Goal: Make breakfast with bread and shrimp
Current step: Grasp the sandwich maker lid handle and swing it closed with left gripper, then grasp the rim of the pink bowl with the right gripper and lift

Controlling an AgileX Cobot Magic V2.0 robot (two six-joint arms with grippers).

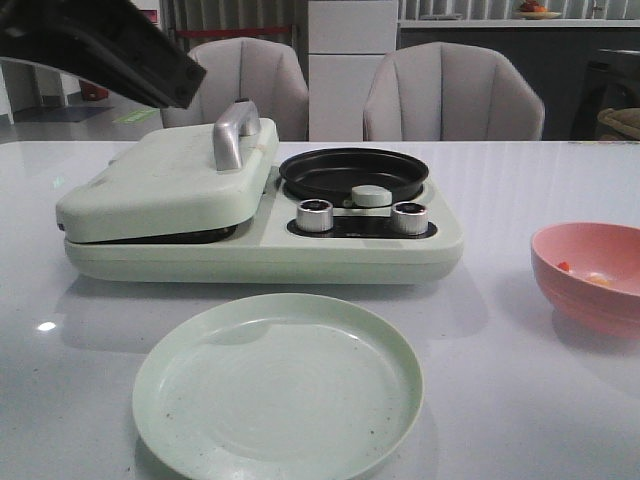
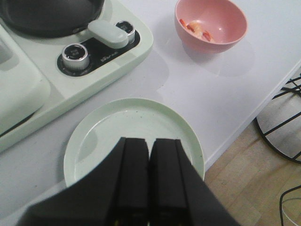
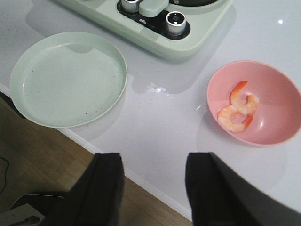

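Our left gripper (image 2: 149, 179) hangs with its black fingers pressed together on nothing, poised above the round pale green plate (image 2: 134, 136), which is bare. Our right gripper (image 3: 153, 188) is spread wide, also empty-handed, hovering past the table's near edge with wood floor beneath it. Just ahead of it sits the pink round bowl (image 3: 254, 101), and there are the curled orange-and-white shrimp (image 3: 239, 110), lying in the bottom, untouched. Beyond the plate stands the pale green breakfast maker (image 1: 262, 245): its hinged lid with the silver handle (image 1: 233, 133) is down but slightly propped, the small black round pan (image 1: 353, 172) beside it is empty, two silver knobs (image 1: 314, 214) in front. We can't see the bread anywhere; whether it lies under that lid, we cannot tell. So we judge we're early: nothing plated, shrimp not cooked, most of the work left. The left arm (image 1: 100, 45) looms high over the lid, angled down.
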